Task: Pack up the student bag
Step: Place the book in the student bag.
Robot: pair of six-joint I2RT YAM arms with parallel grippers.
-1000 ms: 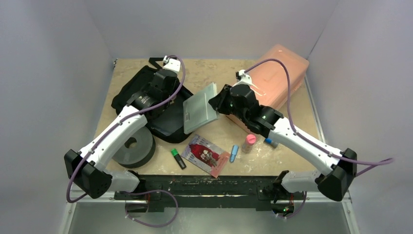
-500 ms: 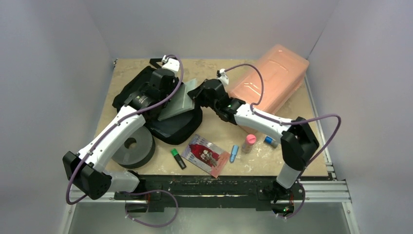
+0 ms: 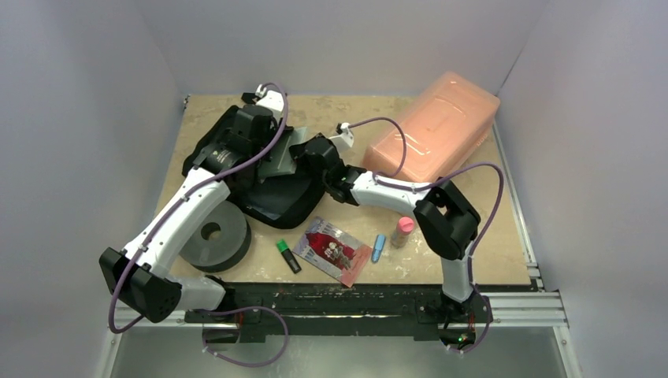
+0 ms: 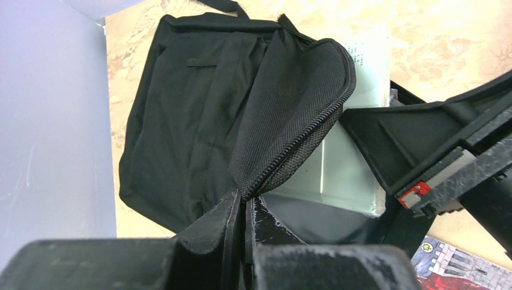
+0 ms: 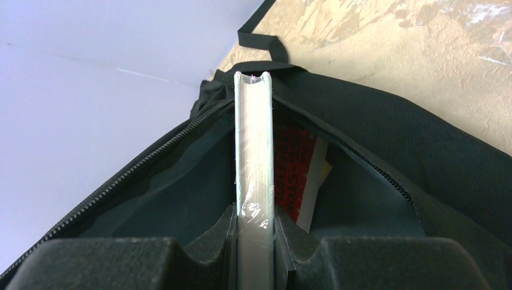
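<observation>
The student bag (image 3: 206,148) lies at the table's far left. Its zippered flap (image 4: 290,115) is lifted by the left gripper (image 4: 244,205), whose jaws are pinched together on the flap's edge. The right gripper (image 5: 255,222) is clamped on a thin pale book (image 5: 253,151), edge-on in the bag's mouth. The book should go in straight, beside the red-printed paper (image 5: 297,175) inside, with the flap held high so the corners clear the zipper.

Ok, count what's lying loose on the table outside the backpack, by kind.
Foam ring: 1
Pink box: 1
Markers: 2 (green marker, blue marker)
Pink-capped tube: 1
Blue-capped cylinder: 1 (hidden behind the right arm)
Picture booklet: 1
Total: 7
</observation>
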